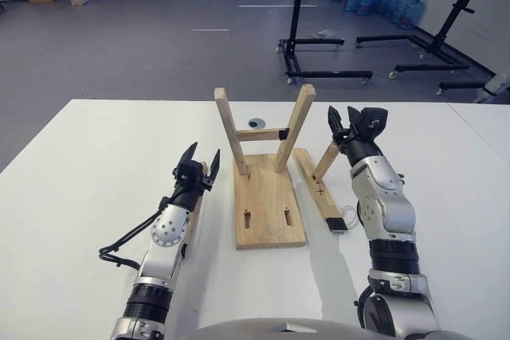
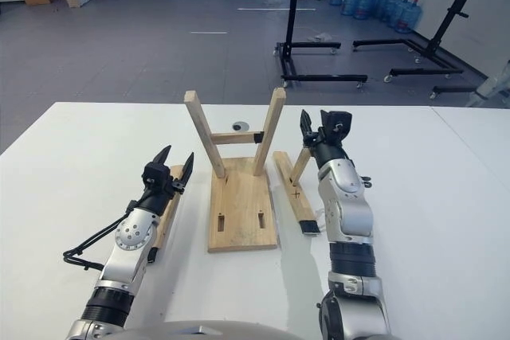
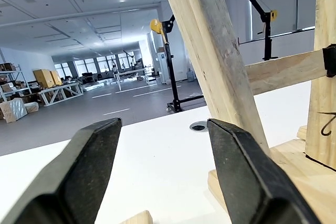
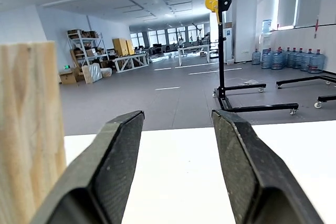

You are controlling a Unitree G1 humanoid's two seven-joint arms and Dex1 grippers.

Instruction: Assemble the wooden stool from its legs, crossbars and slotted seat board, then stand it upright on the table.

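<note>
Nearest, toward the left side of the white tabletop (image 1: 88, 189), a wooden piece (image 2: 166, 216) lies mostly hidden under the left forearm, so it is unclear whether it is a leg or a crossbar. Just ahead of it the left gripper (image 1: 204, 151) has its fingers partly open and holds nothing. It is just left of the slotted seat board (image 1: 267, 197), which lies flat mid-table with two slots bare at its near end. At the board's far end two legs (image 1: 229, 129) stand splayed, joined by a crossbar (image 1: 259, 134). Right of the board another leg (image 1: 317, 189) lies flat. A short piece (image 1: 325, 163) slants up from it, its top hidden behind the right gripper (image 1: 341, 115), which is also partly open and empty. Beyond, a round cable hole (image 1: 256, 123) sits near the far edge.
</note>
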